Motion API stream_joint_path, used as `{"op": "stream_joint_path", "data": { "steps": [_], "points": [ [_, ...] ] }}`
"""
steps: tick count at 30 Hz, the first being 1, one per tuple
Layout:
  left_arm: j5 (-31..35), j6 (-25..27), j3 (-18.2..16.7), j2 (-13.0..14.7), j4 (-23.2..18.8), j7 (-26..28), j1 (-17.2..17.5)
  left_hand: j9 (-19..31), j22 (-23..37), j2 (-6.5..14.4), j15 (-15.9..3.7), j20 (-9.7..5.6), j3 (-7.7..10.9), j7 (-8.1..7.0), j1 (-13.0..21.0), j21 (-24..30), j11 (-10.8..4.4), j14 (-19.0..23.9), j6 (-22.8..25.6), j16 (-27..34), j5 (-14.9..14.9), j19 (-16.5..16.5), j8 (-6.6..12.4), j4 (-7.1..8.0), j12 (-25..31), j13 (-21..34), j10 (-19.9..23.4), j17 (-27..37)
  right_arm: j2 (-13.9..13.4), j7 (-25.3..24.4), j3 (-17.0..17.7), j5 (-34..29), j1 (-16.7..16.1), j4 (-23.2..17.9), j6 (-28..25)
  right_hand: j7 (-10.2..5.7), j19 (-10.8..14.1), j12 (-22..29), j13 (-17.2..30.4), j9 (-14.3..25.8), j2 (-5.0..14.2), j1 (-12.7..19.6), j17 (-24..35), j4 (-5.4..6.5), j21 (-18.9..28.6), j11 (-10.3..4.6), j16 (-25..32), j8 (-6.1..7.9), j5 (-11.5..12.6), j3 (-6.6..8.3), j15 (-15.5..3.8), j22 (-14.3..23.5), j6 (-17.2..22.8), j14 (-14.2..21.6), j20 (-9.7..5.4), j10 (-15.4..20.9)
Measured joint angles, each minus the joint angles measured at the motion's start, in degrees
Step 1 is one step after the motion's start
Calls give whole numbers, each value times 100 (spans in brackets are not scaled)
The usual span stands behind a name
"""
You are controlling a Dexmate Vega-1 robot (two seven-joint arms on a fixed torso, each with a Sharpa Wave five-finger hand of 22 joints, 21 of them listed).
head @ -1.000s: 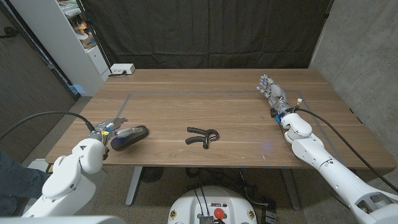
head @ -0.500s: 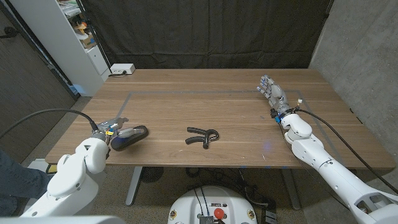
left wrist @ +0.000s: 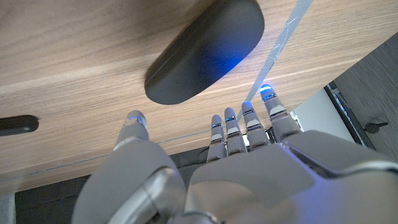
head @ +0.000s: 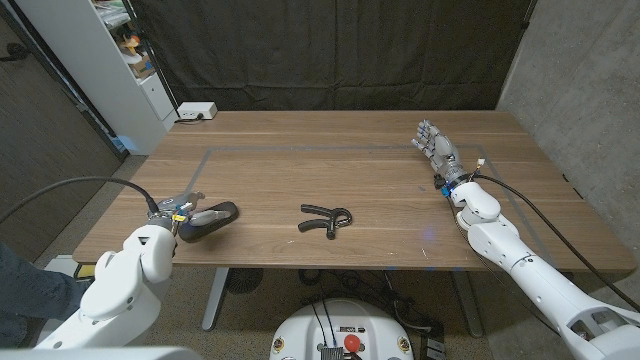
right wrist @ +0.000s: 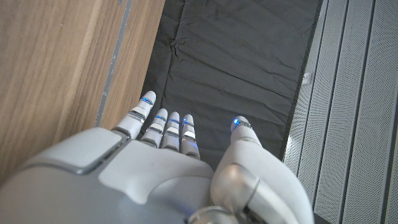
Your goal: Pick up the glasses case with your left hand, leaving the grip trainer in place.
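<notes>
The dark grey, rounded hard-shell glasses case (head: 208, 221) lies at the near left of the wooden tabletop (head: 350, 190), just beyond the fingertips of the left hand (head: 178, 210). In the left wrist view that hand (left wrist: 236, 155) holds nothing, its fingers stretched out side by side toward the case (left wrist: 205, 53); whether a fingertip touches it is hard to tell. The black grip trainer (head: 325, 219) rests near the middle, well apart from the case. The right hand (head: 436, 148) stands far right, fingers extended, gripping nothing. A black curtain (head: 330, 50) hangs behind.
</notes>
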Motion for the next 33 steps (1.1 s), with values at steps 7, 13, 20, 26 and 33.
{"op": "stream_joint_path", "data": {
  "steps": [7,13,20,26,33],
  "points": [
    [-125,68,84,38,28,83,-30,0,0,0,0,0,0,0,0,0,0,0,0,-22,0,0,0,0,0,0,0,0,0,28,-5,-19,25,44,3,0,0,0,0,0,0,0,0,-16,0,0,0,0,0,-16,0,0,0,0,0,0],
    [-320,104,193,84,128,155,-153,0,1,8,0,0,-18,0,53,-22,0,0,0,-22,0,0,5,19,0,0,0,0,-13,33,-5,-32,50,97,4,0,0,0,0,0,22,-22,0,-16,0,0,0,0,0,-16,-13,0,0,12,0,0],
    [-575,169,397,206,267,210,-382,0,1,8,0,0,-17,0,53,-22,0,0,0,-22,0,0,5,18,0,0,0,0,-22,35,-5,-42,97,198,4,0,0,0,0,0,22,-22,0,-16,0,0,0,0,0,-16,-32,0,0,32,0,0],
    [-673,284,697,413,354,231,-647,0,1,8,0,0,-17,0,53,-22,0,0,0,-22,6,0,5,18,0,0,0,0,19,54,-2,-42,150,293,20,0,0,0,0,0,22,-22,0,2,0,0,0,0,0,-34,-32,0,0,31,0,0],
    [-817,493,921,601,372,304,-836,0,1,8,-1,0,-17,0,53,-22,0,0,0,-22,39,0,5,17,0,0,0,0,85,89,19,-23,227,414,82,0,0,0,0,0,22,-22,0,7,0,0,0,0,0,-39,-32,0,0,31,0,0]
  ]
}}
